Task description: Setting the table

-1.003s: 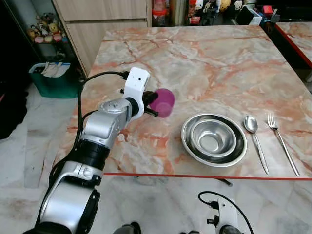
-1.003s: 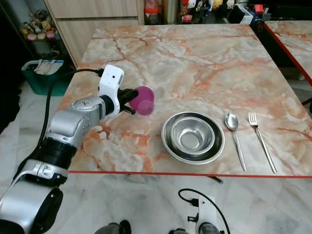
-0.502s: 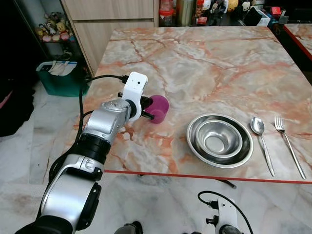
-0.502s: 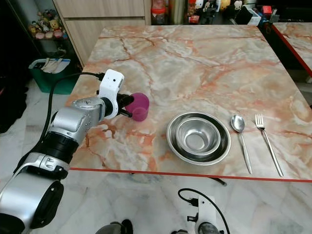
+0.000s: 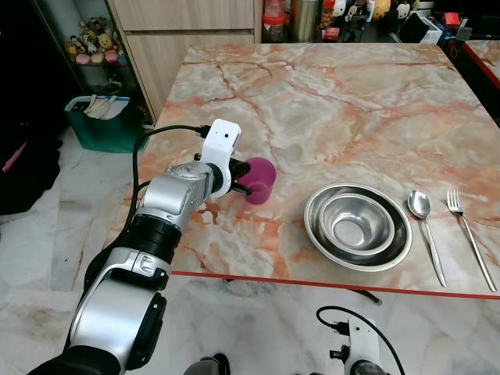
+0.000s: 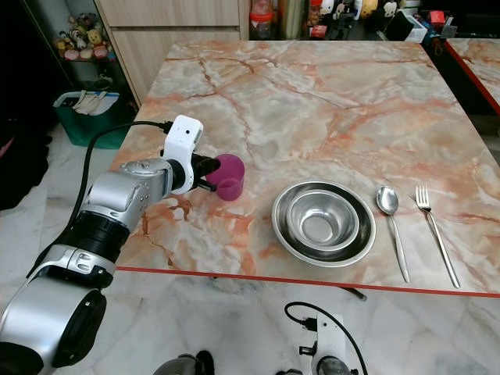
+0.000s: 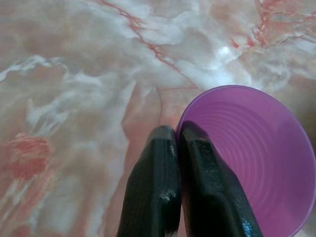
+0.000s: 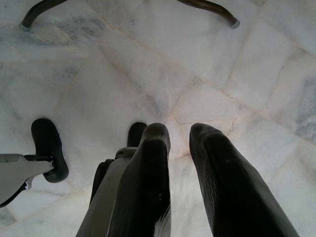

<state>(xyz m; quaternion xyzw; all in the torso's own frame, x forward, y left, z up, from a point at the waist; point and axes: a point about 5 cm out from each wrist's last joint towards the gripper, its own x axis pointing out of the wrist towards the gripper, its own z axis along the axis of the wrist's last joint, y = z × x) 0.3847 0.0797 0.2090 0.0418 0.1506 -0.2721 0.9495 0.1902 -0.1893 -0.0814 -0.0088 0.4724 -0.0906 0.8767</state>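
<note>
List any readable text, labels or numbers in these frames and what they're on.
No readable text anywhere.
Purple cup, held at its rim by the left tool: no print.
Steel bowls, spoon, fork: no markings visible.
Bottles and boxes beyond the far table edge: labels too small and blurred to read.

The robot's left arm [image 5: 160, 226] is gleaming in silver, with rounded segments joined by black bands. A black cable [image 5: 137, 168] is looping along it to a white boxy wrist module [image 5: 219, 144]. Its left gripper [image 7: 176, 136] and right gripper [image 8: 180, 136] are showing long, glossy black fingers [image 7: 157, 187].
</note>
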